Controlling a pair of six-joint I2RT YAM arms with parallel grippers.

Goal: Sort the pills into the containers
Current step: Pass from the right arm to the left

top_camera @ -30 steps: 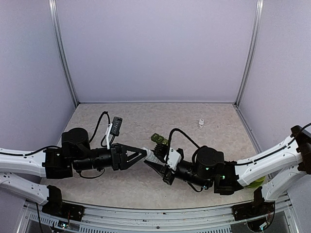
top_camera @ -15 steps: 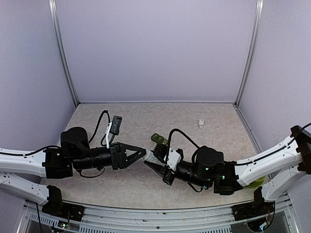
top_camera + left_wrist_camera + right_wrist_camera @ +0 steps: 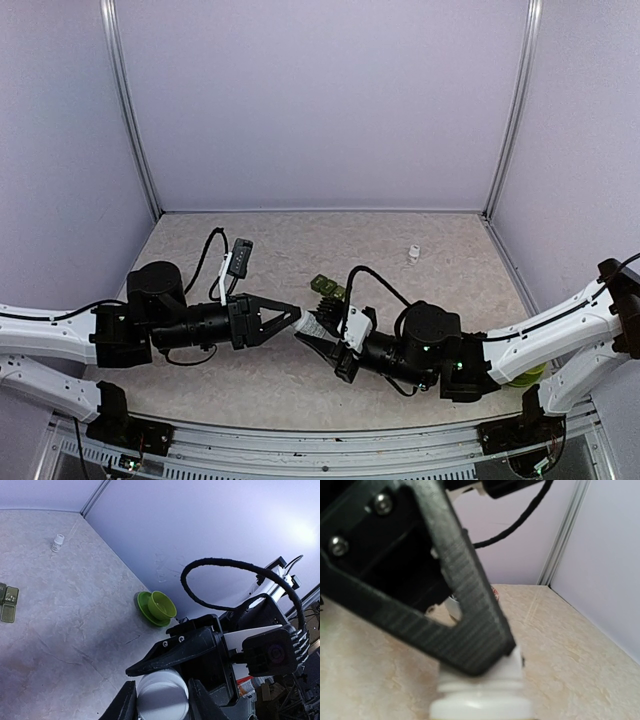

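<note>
Right pincer [image 3: 308, 336]: clenched on the white bottle [image 3: 309, 326]. The body sits between its jaws and the cap end sticks out past the tips.

Left pincer [image 3: 296, 318]: meets the right one tip to tip. Its fingers [image 3: 122, 706] press on both sides of the bottle's cap, grasping it.

The bottle bridges the two pincers.

Green pill box [image 3: 327, 287]: on the table [image 3: 250, 385], just beyond the right pincer's tips, not touching them.
</note>
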